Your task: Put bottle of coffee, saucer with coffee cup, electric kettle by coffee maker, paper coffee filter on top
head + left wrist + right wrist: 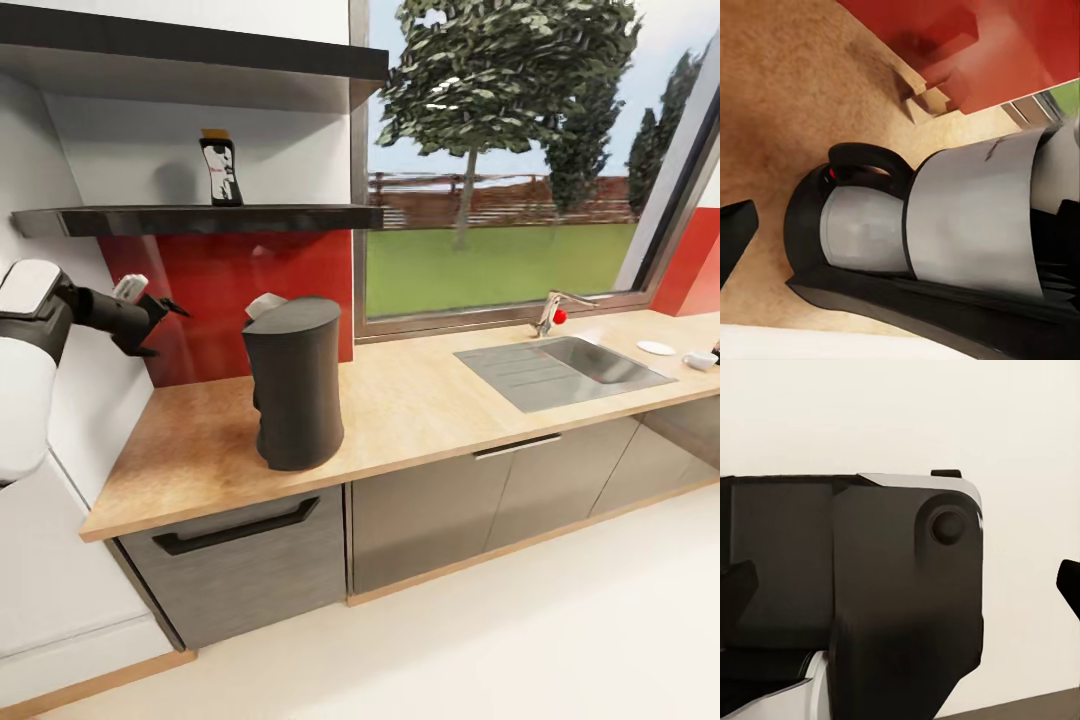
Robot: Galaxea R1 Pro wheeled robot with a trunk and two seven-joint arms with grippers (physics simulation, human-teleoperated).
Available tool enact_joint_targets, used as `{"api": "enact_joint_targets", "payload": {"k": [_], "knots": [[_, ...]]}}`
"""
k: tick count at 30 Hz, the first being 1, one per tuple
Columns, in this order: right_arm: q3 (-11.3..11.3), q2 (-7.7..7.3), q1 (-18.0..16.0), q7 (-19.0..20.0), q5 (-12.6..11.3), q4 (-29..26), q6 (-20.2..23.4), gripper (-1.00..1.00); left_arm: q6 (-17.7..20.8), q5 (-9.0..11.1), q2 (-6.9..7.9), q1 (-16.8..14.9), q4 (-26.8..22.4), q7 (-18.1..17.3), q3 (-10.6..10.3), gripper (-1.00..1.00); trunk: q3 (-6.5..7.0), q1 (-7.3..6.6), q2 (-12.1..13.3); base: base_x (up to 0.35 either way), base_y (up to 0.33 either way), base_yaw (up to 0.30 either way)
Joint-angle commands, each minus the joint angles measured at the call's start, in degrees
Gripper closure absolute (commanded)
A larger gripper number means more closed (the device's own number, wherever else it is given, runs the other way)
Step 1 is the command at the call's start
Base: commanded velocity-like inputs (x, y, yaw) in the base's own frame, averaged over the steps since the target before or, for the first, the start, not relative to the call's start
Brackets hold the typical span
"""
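Black and white, the left arm reaches in from the left edge of the head view, its left gripper [160,310] raised over the left end of the kitchen countertop [420,410], in front of the red backsplash [210,290]. Its dark fingers look spread apart with nothing between them. In the left wrist view one dark fingertip [735,232] shows at the frame's left edge, looking down on the coffee maker [967,217] and its black-handled grey carafe [862,225].

Upper left of centre in the head view, the bottle of coffee [220,170] stands upright on the kitchen shelf [200,218], a black board above the backsplash. Below it, left of centre, the coffee maker [295,385] stands on the wood-grain worktop, with the paper coffee filter [265,303] lying on its slanted top.

Right of centre, a steel sink [570,370] is set into the worktop below the window, with a tap [552,312] behind it. At the far right the saucer [656,348] lies on the counter and the coffee cup [699,360] stands just beside it, not on it.

In the right wrist view, the right gripper's fingertips [1069,581] sit far apart at the two side edges, empty, before a dark part of the robot's body [900,600].
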Motion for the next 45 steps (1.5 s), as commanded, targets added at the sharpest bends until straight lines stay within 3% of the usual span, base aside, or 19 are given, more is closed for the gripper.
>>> {"api": "enact_joint_targets", "payload": {"k": [1, 7, 20, 25, 36, 45], "knots": [[-0.04, 0.01, -0.04, -0.07, 0.01, 0.02, -0.18, -1.0, -0.21, 0.55, 0.31, 0.27, -0.37, 0.24, -0.11, -1.0, -0.13, 0.03, -0.12, 0.0, 0.0, 0.0], [-0.07, -0.09, -0.08, -0.02, -0.05, -0.21, -0.16, -1.0, 0.5, 2.13, -0.38, 2.22, 0.3, 0.88, 1.03, -1.0, -0.13, 0.03, -0.12, 0.0, 0.0, 0.0], [-0.08, -0.3, -0.08, 0.01, -0.15, -0.31, -0.11, -1.0, 0.91, 5.98, 0.13, 6.44, -0.12, -2.25, 5.17, -1.0, -0.13, 0.03, -0.12, 0.0, 0.0, 0.028], [-0.08, -0.31, -0.08, 0.01, -0.17, -0.31, -0.1, -1.0, 0.96, 6.14, 0.12, 7.98, -0.22, -2.38, 6.7, -1.0, -0.13, 0.03, -0.12, 0.0, 0.0, 0.233], [-0.08, -0.31, -0.08, 0.01, -0.11, -0.28, -0.1, -1.0, 0.82, 6.06, -0.16, 7.99, -0.38, -2.4, 6.54, -1.0, -0.13, 0.03, -0.12, 0.001, 0.0, 0.258], [-0.02, -0.31, -0.08, 0.01, -0.08, -0.23, -0.1, -1.0, 0.79, 5.99, -0.48, 7.99, -0.4, -2.32, 6.45, -1.0, -0.13, 0.03, -0.12, 0.159, -0.109, 0.044]]}}
